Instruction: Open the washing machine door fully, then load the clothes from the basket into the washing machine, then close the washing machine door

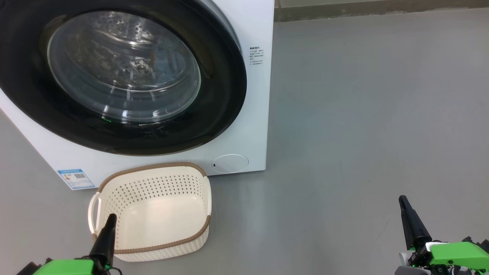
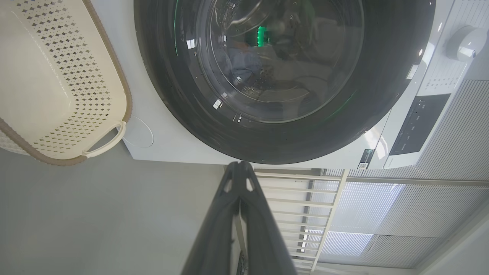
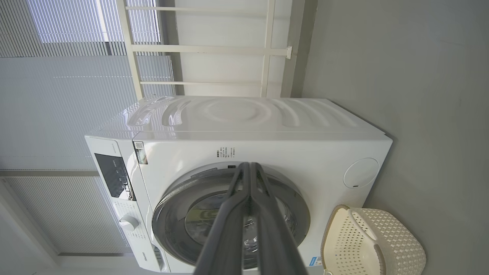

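Your job looks all but finished: the washing machine door (image 1: 122,76) sits shut against the washing machine (image 1: 254,130), bluish clothes (image 2: 244,65) dimly visible through it, and the basket (image 1: 160,184) stands empty on the floor (image 1: 344,114) just before it. Your left claw (image 1: 111,218) and right claw (image 1: 403,200) hang pinched together, holding nothing.

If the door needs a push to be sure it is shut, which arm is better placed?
Probably left: the left gripper, shut, is by the basket, in front of the door. The right gripper is over bare floor, well off to the side.
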